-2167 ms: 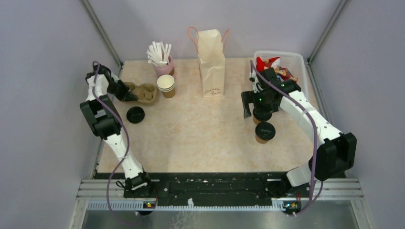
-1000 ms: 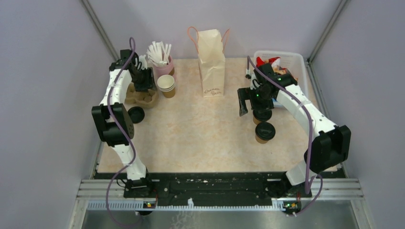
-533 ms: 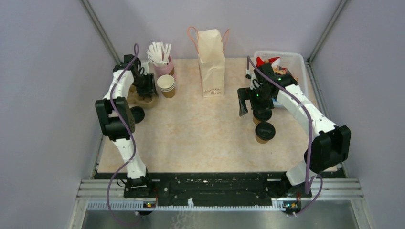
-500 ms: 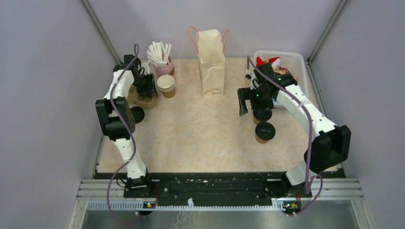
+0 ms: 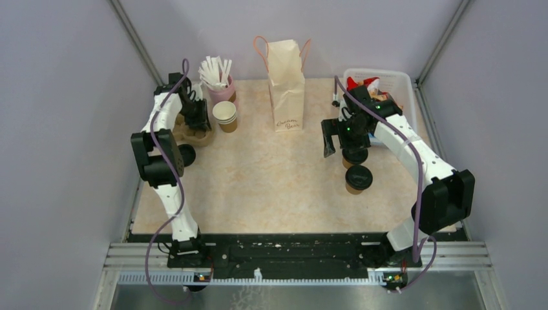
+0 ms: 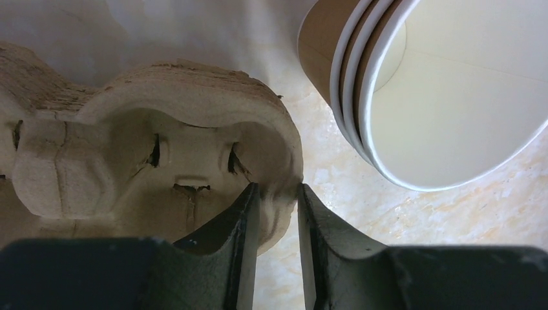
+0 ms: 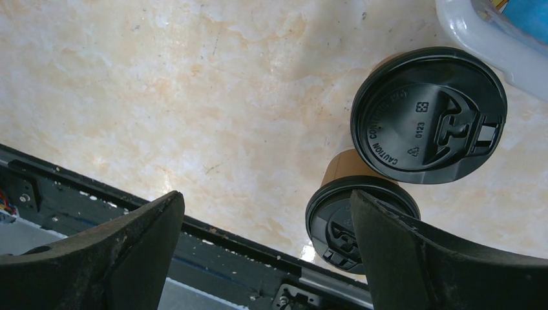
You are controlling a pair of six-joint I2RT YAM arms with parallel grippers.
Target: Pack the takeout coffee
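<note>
- top view: plain grey-violet walls (image 5: pixel 77 97) close the table (image 5: pixel 271 181) on three sides. its top is pale beige with a marble pattern, and the middle part is bare.
- a tall paper bag (image 5: pixel 286 84) stands upright at the far edge. i judge it is the place where the coffee must go.
- the first coffee cup (image 5: pixel 355 157) and the second coffee cup (image 5: pixel 358 179) stand on the right, both upright with black lids on, very close to each other and well apart from the bag. a plastic box (image 5: pixel 397 79) is behind them.
- the right gripper (image 5: pixel 341 145) hangs over the first cup with jaws spread wide and holds nothing. it seems ready to come down on it.
- on the far left, the left gripper (image 5: pixel 197 123) is down at the cardboard cup carrier (image 5: pixel 191 134), beside the stack of empty cups (image 5: pixel 225 115) and the straw cup (image 5: pixel 220 84). a loose lid (image 5: pixel 186 155) lies near.
- left wrist view: the left gripper (image 6: pixel 276 194) has its fingers part open around the carrier's rim, one finger inside the pocket, one outside. probably this thin edge is the easiest place to take it. the stack of empty cups (image 6: pixel 362 97) is just beside, not touching.
- right wrist view: both lids show on the right, by the right-hand finger, the first cup (image 7: pixel 426 116) next to the box (image 7: pixel 478 39), the second cup (image 7: pixel 352 223) closer to the table's near edge.
</note>
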